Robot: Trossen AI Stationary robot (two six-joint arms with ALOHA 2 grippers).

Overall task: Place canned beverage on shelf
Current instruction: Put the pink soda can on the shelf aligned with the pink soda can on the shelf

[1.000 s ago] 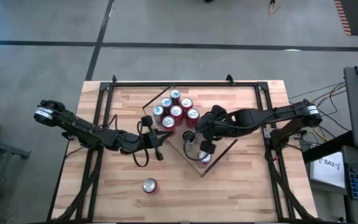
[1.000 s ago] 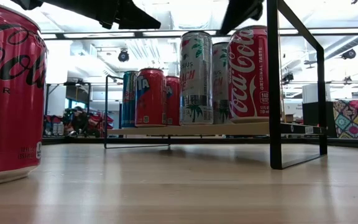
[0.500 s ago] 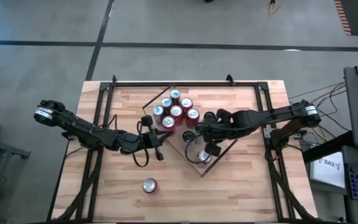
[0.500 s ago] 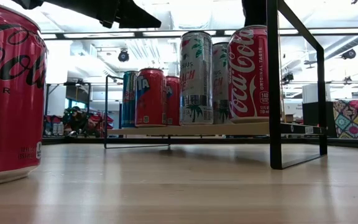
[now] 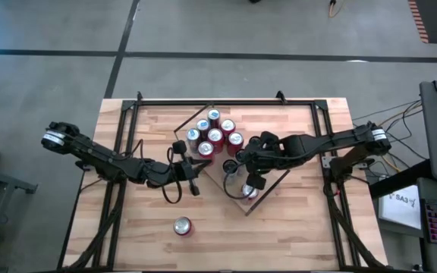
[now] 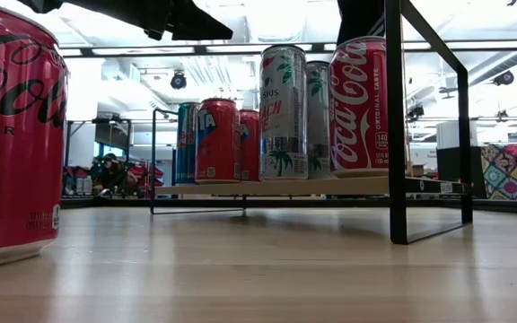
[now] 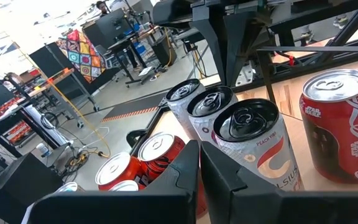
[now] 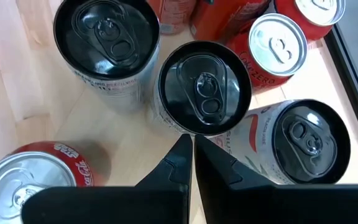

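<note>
The shelf (image 5: pixel 237 199) is a light-wood board lying cornerwise at the table's middle; its edge shows in the low view (image 6: pixel 330 187). Several red cans (image 5: pixel 215 136) and three tall black-topped cans (image 8: pixel 204 87) stand upright on it, with a red Coca-Cola can (image 6: pixel 359 108) at its near end. Another red can (image 5: pixel 182 226) stands on the tabletop near the front edge, large in the low view (image 6: pixel 12 135). My right gripper (image 8: pixel 191 155) is shut, pointing down just above the black-topped cans. My left gripper (image 7: pixel 199 158) is shut and empty beside the shelf's left edge.
A black metal frame (image 6: pixel 393 117) stands around the shelf and along the table's far and side edges (image 5: pixel 211 101). Bare tabletop lies at the front left and front right (image 5: pixel 294 227). The room beyond holds desks and monitors.
My right gripper has shifted a little toward the table's right above the shelf's tall cans, staying shut. The cans stand as before.
</note>
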